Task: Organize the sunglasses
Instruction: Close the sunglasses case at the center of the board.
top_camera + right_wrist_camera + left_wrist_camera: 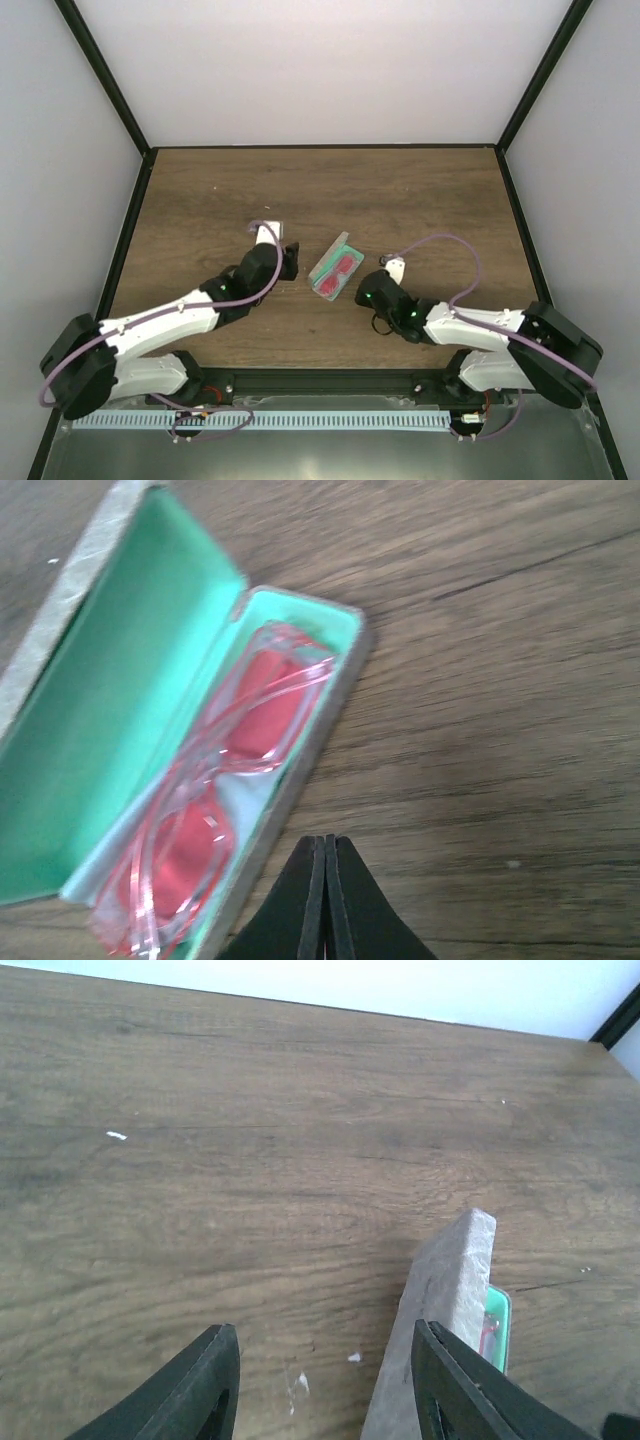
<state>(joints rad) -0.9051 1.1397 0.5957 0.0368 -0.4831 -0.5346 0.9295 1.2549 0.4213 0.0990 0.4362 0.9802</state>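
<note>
The red sunglasses (215, 810) lie folded inside the open grey case (305, 765) with green lining, on a pale blue cloth (235, 798). In the top view the case (328, 255) sits mid-table with the sunglasses (340, 274) in it. My right gripper (326, 842) is shut and empty, just right of the case's near rim. My left gripper (325, 1345) is open and empty, with the raised grey lid (445, 1290) right by its right finger (450, 1380); whether they touch I cannot tell. In the top view the left gripper (283, 258) is left of the case and the right gripper (368, 290) is to its right.
The wooden table (400, 190) is bordered by a black frame and white walls. Small white specks (117, 1136) lie on the wood. Purple cables loop over both arms.
</note>
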